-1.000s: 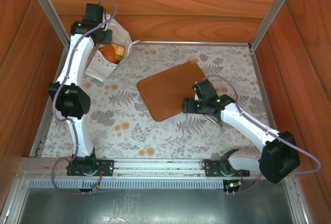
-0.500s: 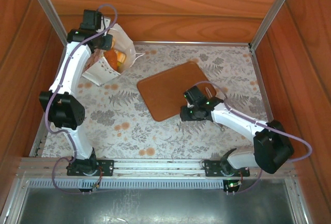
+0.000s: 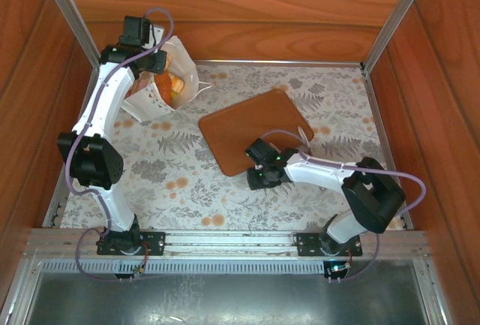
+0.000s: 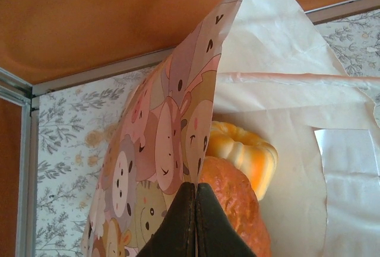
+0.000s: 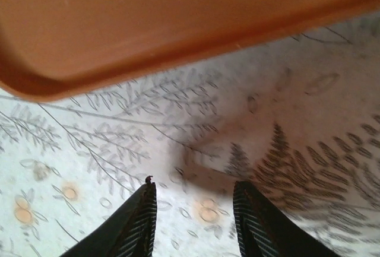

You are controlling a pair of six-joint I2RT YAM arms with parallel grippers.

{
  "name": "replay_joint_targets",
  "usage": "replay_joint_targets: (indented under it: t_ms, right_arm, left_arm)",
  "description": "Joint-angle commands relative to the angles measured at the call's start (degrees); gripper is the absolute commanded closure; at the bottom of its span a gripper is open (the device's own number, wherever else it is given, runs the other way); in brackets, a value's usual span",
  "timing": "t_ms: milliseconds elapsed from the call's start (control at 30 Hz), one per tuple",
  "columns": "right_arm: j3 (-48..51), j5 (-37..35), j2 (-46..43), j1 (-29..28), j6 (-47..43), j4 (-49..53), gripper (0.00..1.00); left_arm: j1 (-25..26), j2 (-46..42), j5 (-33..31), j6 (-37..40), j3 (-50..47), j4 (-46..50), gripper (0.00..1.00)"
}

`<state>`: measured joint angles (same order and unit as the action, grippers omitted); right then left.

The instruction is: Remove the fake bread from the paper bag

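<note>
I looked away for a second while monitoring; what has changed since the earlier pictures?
The right gripper swept left off the brown board to its near edge, jaws narrowing, empty. The left gripper nudged the paper bag slightly rightward. Unchanged: its pinch on the bag rim, fake bread inside, board.

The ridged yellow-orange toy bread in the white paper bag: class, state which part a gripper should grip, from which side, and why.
Probably grip the ridged yellow-orange toy bread across its exposed rounded top, entering through the open mouth of the white paper bag. It lies uppermost, against the reddish-orange loaf, and paper walls cover its sides. The left gripper pinches the bag's patterned wall.
</note>
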<state>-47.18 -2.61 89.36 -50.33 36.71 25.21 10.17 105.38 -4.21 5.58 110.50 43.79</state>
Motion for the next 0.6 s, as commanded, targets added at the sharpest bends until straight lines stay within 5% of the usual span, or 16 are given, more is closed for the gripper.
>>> replay_joint_targets:
  t_ms: [0, 567]
  right_arm:
    - [-2.99, 0.26, 2.95, -0.58, 1.16, -1.13, 0.62]
    - [-12.93, -9.30, 13.25, 1.12, 3.37, -4.61, 0.65]
  left_arm:
    - [0.45, -1.65, 0.72, 0.03, -0.41, -2.33, 1.00]
    - [0.66, -3.99, 3.24, -0.89, -3.84, -4.54, 1.00]
